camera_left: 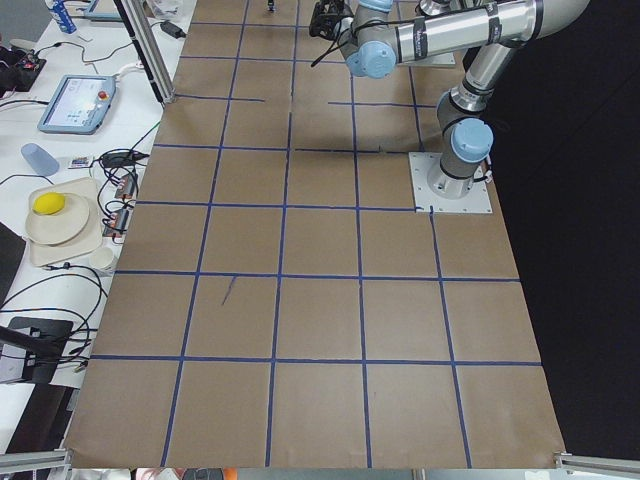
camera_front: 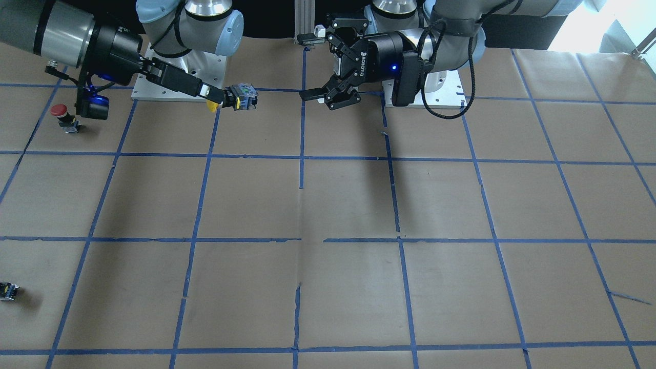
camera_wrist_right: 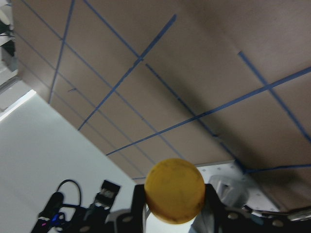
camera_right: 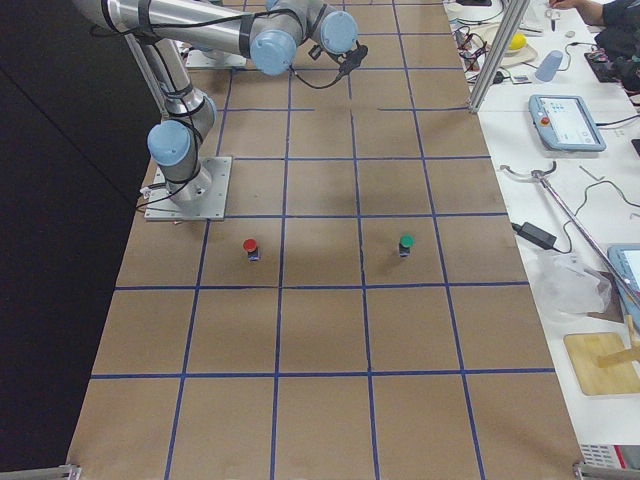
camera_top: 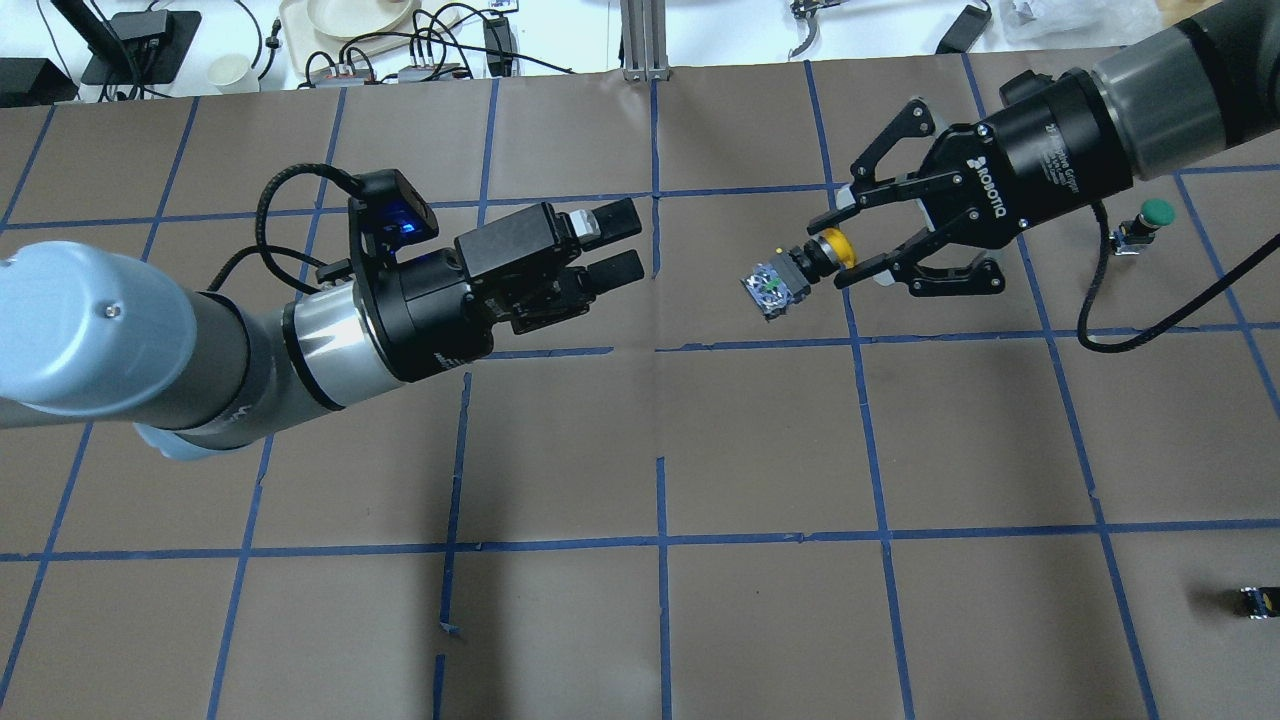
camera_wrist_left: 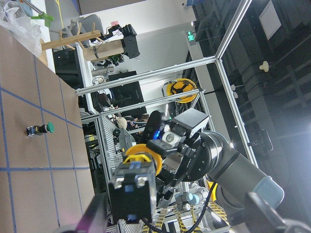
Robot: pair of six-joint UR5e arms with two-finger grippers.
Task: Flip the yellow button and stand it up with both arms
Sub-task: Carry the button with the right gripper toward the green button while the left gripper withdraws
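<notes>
My right gripper (camera_top: 842,245) is shut on the yellow button (camera_top: 800,265), gripping it at its yellow cap. It holds the button sideways in the air, with the square base (camera_top: 768,288) pointing at my left gripper (camera_top: 612,243). The left gripper is open and empty, a short gap from the base. In the front view the right gripper (camera_front: 212,100) holds the button (camera_front: 241,96) at left, and the open left gripper (camera_front: 310,65) is at right. The left wrist view shows the button's base (camera_wrist_left: 132,194) head-on. The right wrist view shows the yellow cap (camera_wrist_right: 175,190).
A red-capped button (camera_front: 61,115) stands on the paper-covered table under my right arm. A green-capped button (camera_top: 1150,220) stands near the right arm. The red-capped button's dark base shows at the top view's right edge. Blue tape lines grid the table (camera_top: 660,620).
</notes>
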